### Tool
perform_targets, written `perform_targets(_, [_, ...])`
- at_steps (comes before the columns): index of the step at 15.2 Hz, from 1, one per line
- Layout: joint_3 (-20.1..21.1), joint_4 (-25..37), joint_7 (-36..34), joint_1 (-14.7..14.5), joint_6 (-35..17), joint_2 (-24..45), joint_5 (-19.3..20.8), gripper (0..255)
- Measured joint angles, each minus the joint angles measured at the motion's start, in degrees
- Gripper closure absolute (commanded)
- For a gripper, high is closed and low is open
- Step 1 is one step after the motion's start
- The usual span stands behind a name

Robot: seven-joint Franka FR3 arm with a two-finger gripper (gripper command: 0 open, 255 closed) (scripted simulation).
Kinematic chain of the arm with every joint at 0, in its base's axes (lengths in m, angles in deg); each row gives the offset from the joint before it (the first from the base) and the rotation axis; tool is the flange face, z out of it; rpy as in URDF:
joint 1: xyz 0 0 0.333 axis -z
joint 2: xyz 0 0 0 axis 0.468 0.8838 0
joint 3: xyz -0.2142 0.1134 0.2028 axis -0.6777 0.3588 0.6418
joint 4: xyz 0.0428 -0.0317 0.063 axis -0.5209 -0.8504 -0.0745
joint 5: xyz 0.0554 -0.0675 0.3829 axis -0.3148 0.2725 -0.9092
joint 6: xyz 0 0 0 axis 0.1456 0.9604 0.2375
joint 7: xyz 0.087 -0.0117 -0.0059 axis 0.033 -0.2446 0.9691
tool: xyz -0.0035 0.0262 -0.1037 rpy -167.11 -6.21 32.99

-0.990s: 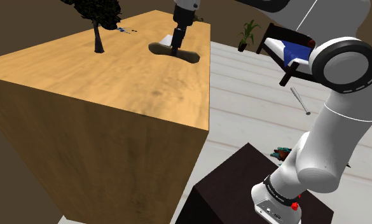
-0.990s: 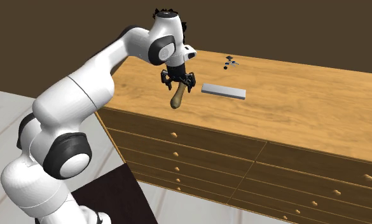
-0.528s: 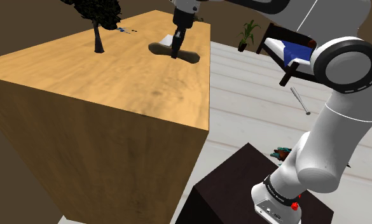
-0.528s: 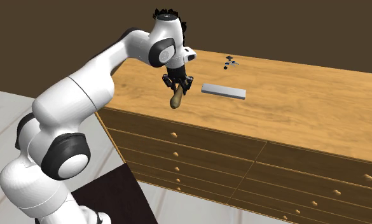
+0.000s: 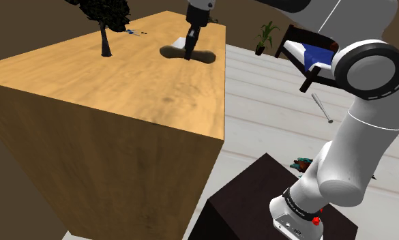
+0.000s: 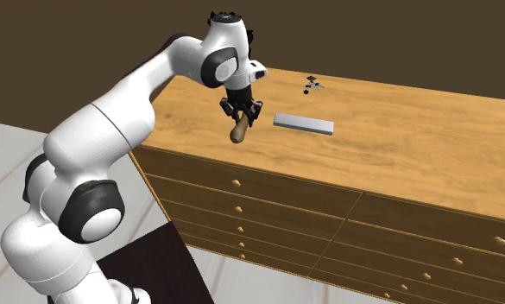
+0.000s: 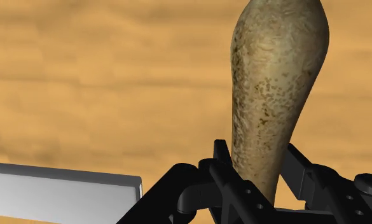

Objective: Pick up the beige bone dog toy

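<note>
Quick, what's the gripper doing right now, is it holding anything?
Gripper: closed, holding the beige bone toy between its fingers.

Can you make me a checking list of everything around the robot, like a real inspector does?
Surface: light wooden dresser top, with drawers below.
Job's things: beige bone-shaped dog toy, clasped around its middle, an end sticking out on each side.
Clutter: flat grey slab; small dark gadget; black bushy plant.
Grippers: black jaws shut on the toy.
Cables: nothing seen.
Surroundings: dark armchair with a blue cushion, green potted plant, pale plank floor, brown wall.
</note>
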Motion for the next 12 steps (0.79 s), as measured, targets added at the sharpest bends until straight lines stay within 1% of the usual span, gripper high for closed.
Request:
perform_targets(7, [0.0,9.7,0.2,-0.2,6.7,3.1,0.2,255])
perform_targets(11, [0.1,18.0,0.2,-0.6,11.7,6.2,0.5,255])
perform_targets(12, [0.1,19.1,0.3,-0.6,12.6,6.5,0.5,255])
